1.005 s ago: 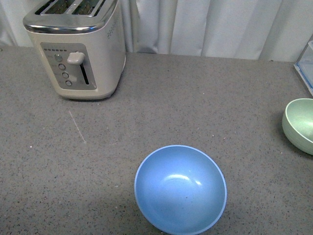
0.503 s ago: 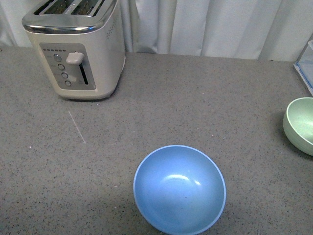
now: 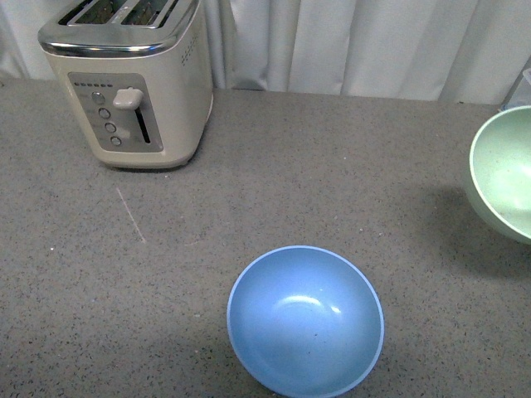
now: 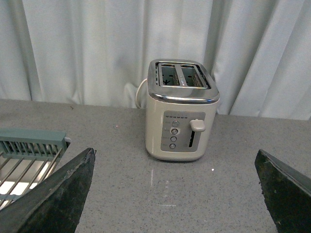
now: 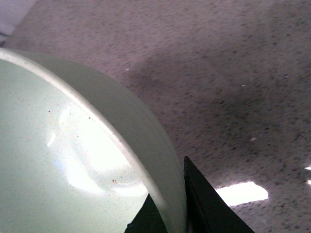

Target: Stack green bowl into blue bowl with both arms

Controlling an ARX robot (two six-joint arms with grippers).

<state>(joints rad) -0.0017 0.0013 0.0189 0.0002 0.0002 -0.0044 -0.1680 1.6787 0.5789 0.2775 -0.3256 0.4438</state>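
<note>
Blue bowl (image 3: 305, 322) upright at the front middle of the grey counter (image 3: 290, 182). Green bowl (image 3: 506, 178) at the far right edge, tilted and clear of the counter, casting a shadow below. Right gripper (image 5: 168, 218) pinched closed on its rim. Left gripper (image 4: 174, 152) spread wide, holding nothing, facing a toaster (image 3: 137, 91) at back left.

The counter (image 3: 332, 166) is free between the green bowl (image 3: 506, 178) at the right edge and the blue bowl (image 3: 305, 322) in front. The toaster (image 3: 133, 83) stands at the back left, well apart from both. A curtain (image 3: 357, 41) closes the back.
</note>
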